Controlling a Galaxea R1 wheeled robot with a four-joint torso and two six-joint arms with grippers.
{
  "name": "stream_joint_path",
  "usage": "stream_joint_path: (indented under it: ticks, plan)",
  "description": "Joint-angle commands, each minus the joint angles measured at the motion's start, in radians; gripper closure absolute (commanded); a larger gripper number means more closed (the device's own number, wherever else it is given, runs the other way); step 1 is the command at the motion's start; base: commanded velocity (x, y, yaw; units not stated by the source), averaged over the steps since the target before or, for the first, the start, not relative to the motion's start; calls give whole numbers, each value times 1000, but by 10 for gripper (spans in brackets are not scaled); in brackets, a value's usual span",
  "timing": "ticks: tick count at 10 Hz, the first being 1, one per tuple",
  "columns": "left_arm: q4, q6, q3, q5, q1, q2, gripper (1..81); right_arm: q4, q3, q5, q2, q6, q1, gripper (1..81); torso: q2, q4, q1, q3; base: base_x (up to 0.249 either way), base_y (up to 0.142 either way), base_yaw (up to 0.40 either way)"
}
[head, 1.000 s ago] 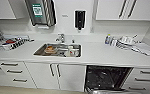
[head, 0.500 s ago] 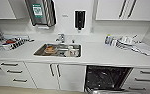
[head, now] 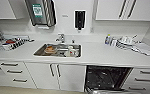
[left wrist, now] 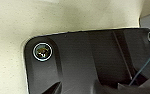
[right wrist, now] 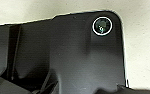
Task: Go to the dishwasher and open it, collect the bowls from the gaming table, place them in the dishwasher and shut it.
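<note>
Facing the kitchen counter from my head camera, looking forward and down. My arms hang low: both wrist cameras look past my own dark plates at pale speckled floor. Whether my jaws are released or clenched I cannot tell, on either side.

The dishwasher sits under the counter, to the right of the sink. It stands open: a dark cavity with faint rack lines inside, and the top edge of the dropped door catches light at the bottom of the head view. White cabinet doors flank it on the left, drawers with bar handles on the right.

In the sink basin: something orange-brown and a few pale items beside it (too blurred to name). A tap stands behind the basin. A dish rack sits at the counter's left end; a cluster of bottles and white dishes at the right, with a cloth lying beyond them. On the wall: a paper-towel dispenser and a black soap dispenser.

The head view gives the whole kitchen; the wrist views give mostly my own plates, with floor around them.
</note>
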Motion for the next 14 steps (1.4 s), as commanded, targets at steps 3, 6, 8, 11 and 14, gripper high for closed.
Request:
stream_joint_path:
  ticks: [3,6,8,11,14]
  plan:
    - [4,-2,-108,67,-24,46,10,-43,-8,-61,4,-5,25,10,100,0,-64,0,0,0,0]
    - [2,-3,-165,69,-21,89,10,-42,-10,-64,15,-4,15,10,139,0,-91,0,0,0,0]
    - [5,-3,-168,67,-19,98,10,-40,-10,-62,29,-4,11,10,209,0,-137,62,0,0,0]
    - [4,-3,-173,67,-19,105,10,-42,-10,-62,35,-4,9,10,293,0,-190,139,0,0,0]
    - [5,-2,-197,67,-21,124,10,-42,-11,-62,34,-5,12,10,394,0,-256,243,0,0,0]
